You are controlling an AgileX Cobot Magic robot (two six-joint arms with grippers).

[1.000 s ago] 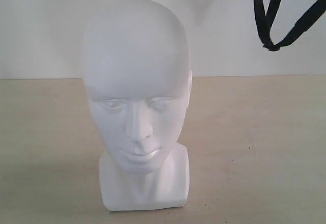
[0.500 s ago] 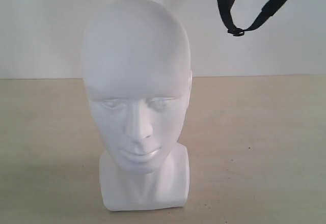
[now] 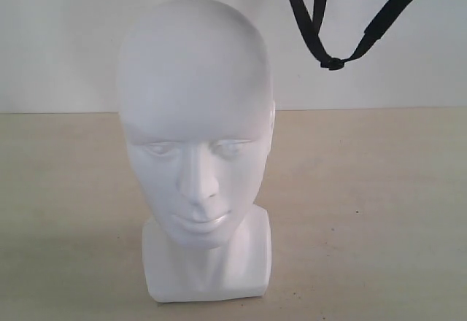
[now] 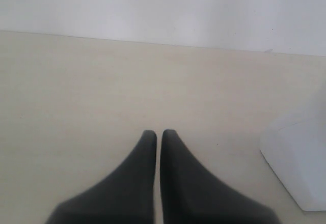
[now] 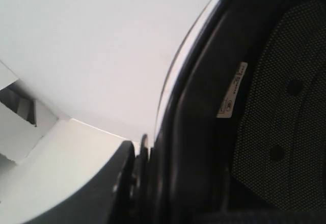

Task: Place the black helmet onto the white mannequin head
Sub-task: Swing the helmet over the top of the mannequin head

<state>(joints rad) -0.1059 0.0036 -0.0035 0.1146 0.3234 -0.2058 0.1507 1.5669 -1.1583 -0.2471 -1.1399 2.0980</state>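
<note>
The white mannequin head (image 3: 193,117) stands upright on the table, facing the exterior camera. Up and to its right hangs the black helmet's chin strap (image 3: 332,62), its loop level with the forehead; the shell is out of the exterior view. In the right wrist view the black helmet (image 5: 204,107) fills the right half of the frame, with rim and mesh lining (image 5: 285,107) showing. My right gripper (image 5: 153,152) is shut on the helmet's rim, one finger (image 5: 125,168) pressed outside it. My left gripper (image 4: 154,132) is shut and empty, held back from the head, out of the exterior view.
The beige table (image 3: 365,190) runs back to a plain white wall (image 3: 58,44). A white boxy structure (image 5: 15,122) shows at the edge of the right wrist view.
The hanging chin strap has swung leftward toward the mannequin head over the last second. The head has not moved.
</note>
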